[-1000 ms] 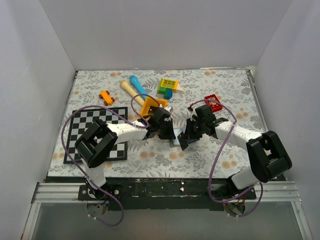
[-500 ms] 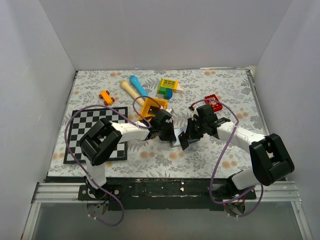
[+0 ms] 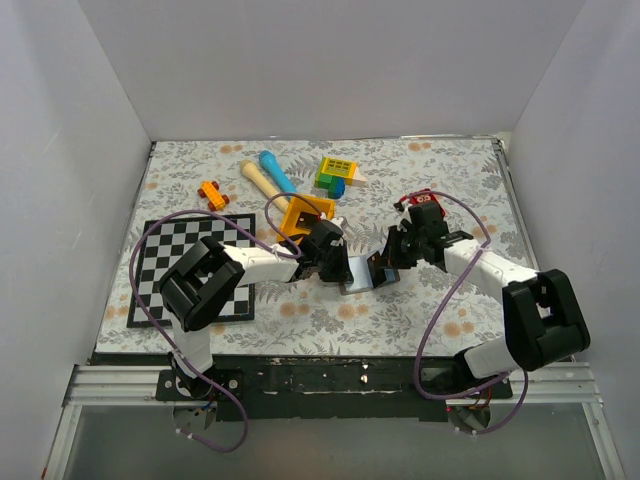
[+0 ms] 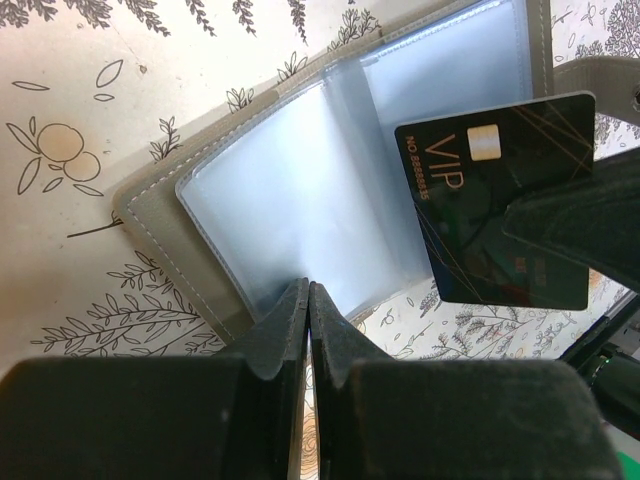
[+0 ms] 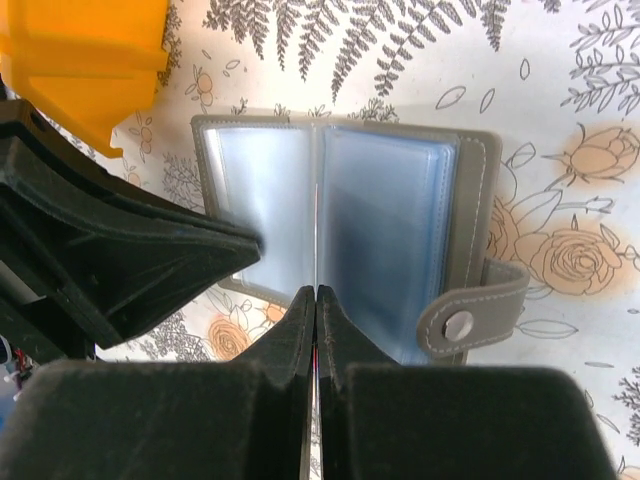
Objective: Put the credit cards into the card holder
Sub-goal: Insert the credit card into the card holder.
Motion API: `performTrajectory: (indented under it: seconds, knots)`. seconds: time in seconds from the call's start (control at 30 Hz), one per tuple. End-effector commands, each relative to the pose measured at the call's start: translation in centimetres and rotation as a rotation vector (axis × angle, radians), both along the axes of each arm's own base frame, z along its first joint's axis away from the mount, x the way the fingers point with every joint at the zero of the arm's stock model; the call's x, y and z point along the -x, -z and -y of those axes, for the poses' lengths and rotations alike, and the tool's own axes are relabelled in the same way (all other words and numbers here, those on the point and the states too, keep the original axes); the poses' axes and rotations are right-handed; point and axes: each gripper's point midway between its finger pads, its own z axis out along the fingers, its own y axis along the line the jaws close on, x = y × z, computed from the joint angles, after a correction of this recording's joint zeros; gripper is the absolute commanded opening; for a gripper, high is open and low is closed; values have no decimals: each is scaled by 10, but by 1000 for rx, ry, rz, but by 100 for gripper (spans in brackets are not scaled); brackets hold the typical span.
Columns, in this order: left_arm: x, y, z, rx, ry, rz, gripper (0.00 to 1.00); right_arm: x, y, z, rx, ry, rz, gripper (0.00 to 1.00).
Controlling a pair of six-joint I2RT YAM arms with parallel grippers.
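The grey card holder (image 3: pixel 357 274) lies open on the floral table between both arms, its pale blue pockets (image 4: pixel 280 200) facing up. My left gripper (image 4: pixel 308 288) is shut, its tips at the near edge of the pockets; whether it pinches a sleeve I cannot tell. My right gripper (image 5: pixel 316 292) is shut on a black credit card (image 4: pixel 490 200) marked VIP, held on edge just over the holder's right half (image 5: pixel 385 220). In the right wrist view the card shows only as a thin line (image 5: pixel 316 240). The snap tab (image 5: pixel 470 310) sticks out to the right.
An orange plastic tray (image 3: pixel 300 212) sits just behind the left gripper (image 3: pixel 338 266). A red block (image 3: pixel 425 200) lies behind the right wrist. A chessboard (image 3: pixel 170 260) is at the left; a blue cylinder (image 3: pixel 272 168), an orange toy (image 3: pixel 212 193) and a yellow-green block (image 3: pixel 337 172) lie at the back.
My right gripper has drawn back to the right with the card, uncovering more of the open card holder. The left gripper has hardly moved.
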Motion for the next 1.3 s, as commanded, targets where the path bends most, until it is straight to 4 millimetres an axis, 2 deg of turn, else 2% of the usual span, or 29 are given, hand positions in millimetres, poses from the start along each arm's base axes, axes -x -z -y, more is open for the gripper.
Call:
performTrajectory:
  seconds: [0.0,0.73,1.1,1.27]
  knots:
    - [9,16,-16,-71,-8,-20,0,-26,-19,-11,-58,-10,77,1]
    - [11,16,-20,-81,-8,-13,0,-34,8,-20,-73,-38,41,1]
    - [10,16,-22,-88,-12,-10,0,-35,9,-28,-122,-64,54,1]
    - [10,16,-23,-94,-11,-7,0,-33,12,-25,-111,-44,50,1]
